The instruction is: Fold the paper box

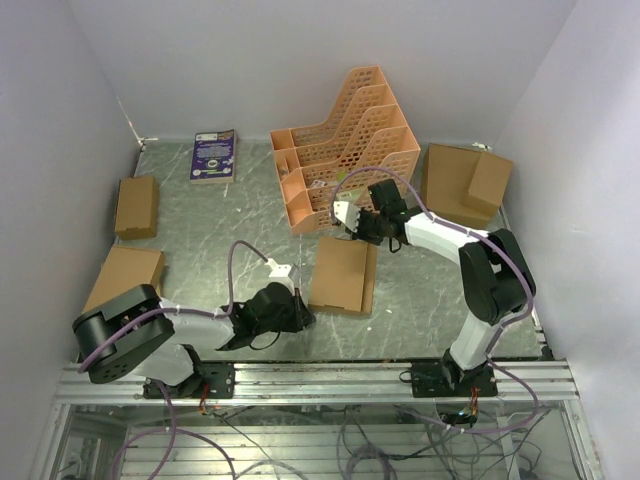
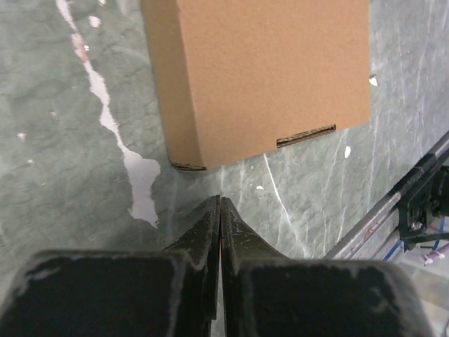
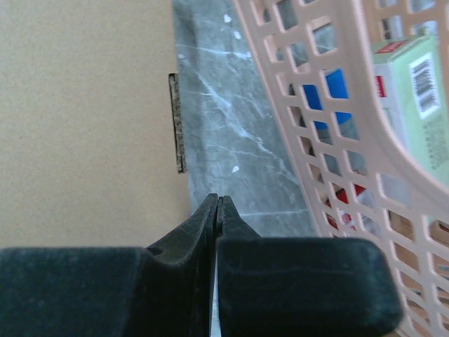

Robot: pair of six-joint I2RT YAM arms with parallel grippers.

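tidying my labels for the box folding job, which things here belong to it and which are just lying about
On the job: central flat brown cardboard box; left tool, shut, empty, by its near corner; right tool, shut, empty, by its far edge.
Lying about: orange plastic lattice file rack; purple-covered book; far-left brown cardboard box; near-left brown cardboard box; far-right brown cardboard boxes.

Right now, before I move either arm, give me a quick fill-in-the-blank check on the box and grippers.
1. The left gripper is ___, just short of the paper box.
2. The right gripper has its jaws closed on ___.
3. The right gripper sits ___ the paper box and the orange lattice file rack.
Missing: shut; nothing; between.
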